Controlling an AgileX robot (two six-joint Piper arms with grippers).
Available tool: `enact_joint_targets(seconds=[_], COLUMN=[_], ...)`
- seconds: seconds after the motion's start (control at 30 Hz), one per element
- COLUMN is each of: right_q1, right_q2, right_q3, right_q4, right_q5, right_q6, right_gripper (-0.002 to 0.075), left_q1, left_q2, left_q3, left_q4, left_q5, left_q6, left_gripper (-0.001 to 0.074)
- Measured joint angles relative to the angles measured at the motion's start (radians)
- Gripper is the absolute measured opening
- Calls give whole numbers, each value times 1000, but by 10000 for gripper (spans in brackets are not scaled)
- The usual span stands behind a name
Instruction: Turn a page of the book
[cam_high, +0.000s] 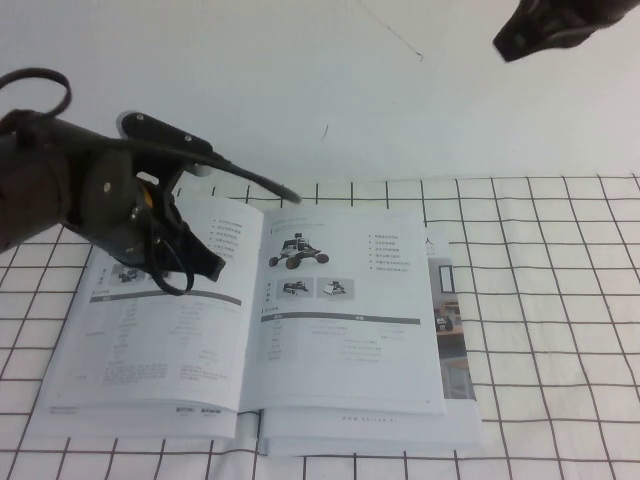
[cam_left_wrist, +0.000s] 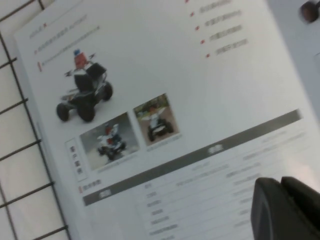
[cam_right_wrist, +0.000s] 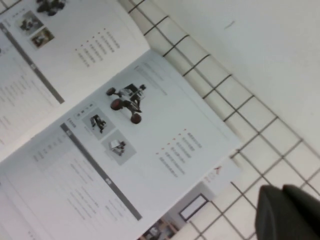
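White glossy paper: the book lies open flat on a grid-checked cloth over the table, spine running away from the robot, so either arm can reach a sheet. The page, showing a low black wheeled vehicle above two small photos and a grey bar, is the right-hand leaf, lying flat with its outer edge free; further sheets show beyond that edge and below it. Left end effector: low over the left-hand leaf; the high view does not separate its fingers, and they are not touching the paper. Right end effector: raised well above the far right of the table, closed, holding nothing, apart from the book. Its arm is cut off at the frame edge. Table text is too faint to read; the left arm hides part of the left leaf.
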Motion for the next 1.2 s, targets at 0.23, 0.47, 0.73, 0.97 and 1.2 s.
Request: enact_joint_targets(seconds=[0.23, 0.47, 0.73, 0.97, 1.2], right_q1=[-2, -2, -2, -2, -2], right_q2=[-234, -496, -912, -1303, -1481], right_q3=[0, 25, 451, 941, 1324], right_q4=[-123, -139, -149, -109, -80], right_q5=[5, 5, -38, -234, -365], right_q6=[40, 56, 56, 58, 55], right_gripper=[1, 1, 1, 1, 1], left_q1=[0, 0, 0, 0, 0], left_q2=[-221, -443, -677, -886, -1097], left_q3=[0, 0, 0, 0, 117], left_q4=[-390, -589, -603, -603, -573], left_q5=[32, 198, 344, 451, 427], left_q6=[287, 407, 373, 325, 301], left_gripper=[-3, -3, -3, -2, -3])
